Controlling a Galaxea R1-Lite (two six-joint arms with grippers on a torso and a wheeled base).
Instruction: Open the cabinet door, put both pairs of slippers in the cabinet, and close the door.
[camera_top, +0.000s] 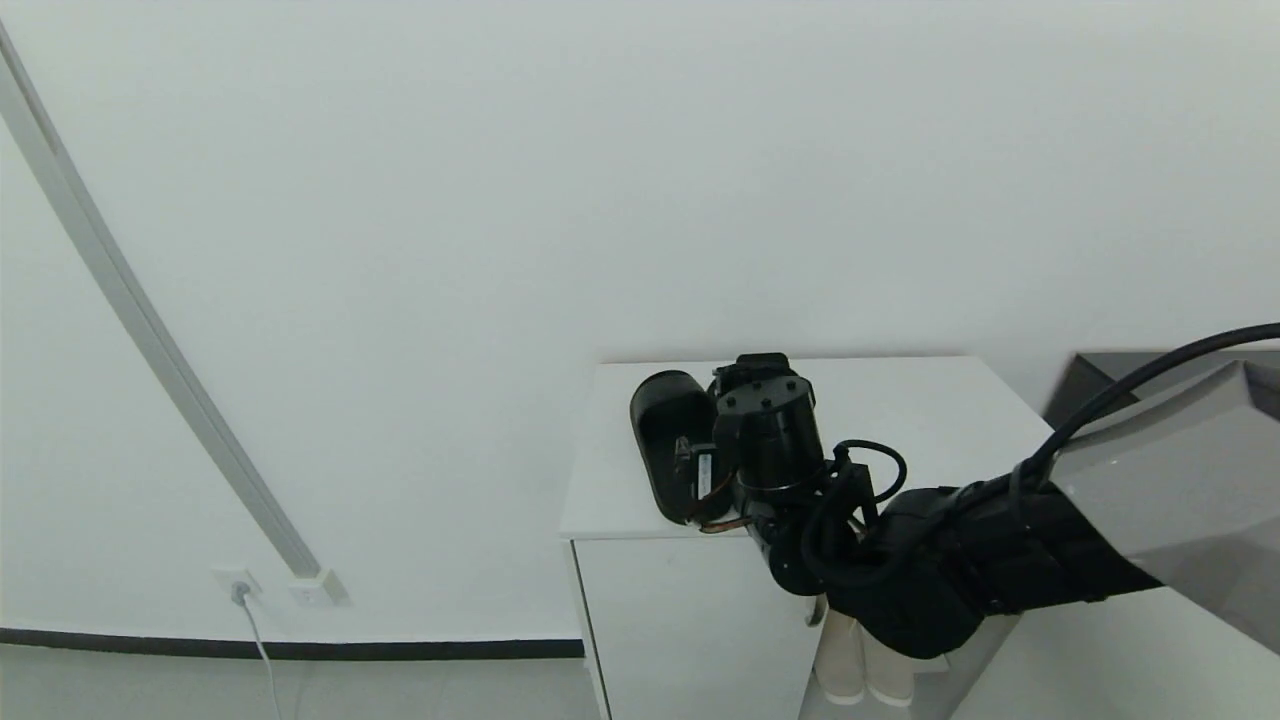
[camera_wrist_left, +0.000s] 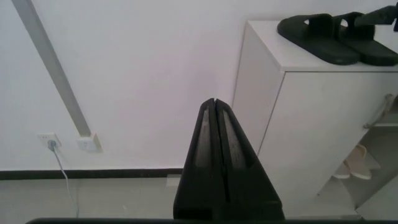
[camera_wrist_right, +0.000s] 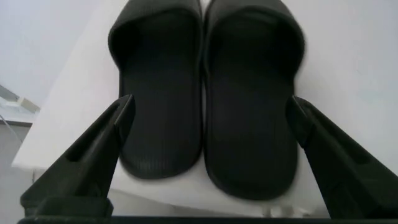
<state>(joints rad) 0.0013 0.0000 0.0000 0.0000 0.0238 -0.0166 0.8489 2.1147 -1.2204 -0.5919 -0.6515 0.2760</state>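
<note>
The right gripper (camera_wrist_right: 211, 106) is spread wide and holds nothing. The black slippers (camera_wrist_right: 161, 93) lie between its fingers on top of the cabinet (camera_top: 690, 620). It should come down squarely and squeeze both together so neither slips out. The left gripper (camera_wrist_left: 214, 109) is closed and empty. Count: two black slippers, apparently two white slippers (camera_wrist_left: 357, 163) shelved below, one cabinet.

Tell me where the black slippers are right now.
The black slippers lie side by side on top of the white cabinet, the right gripper open around them.
</note>
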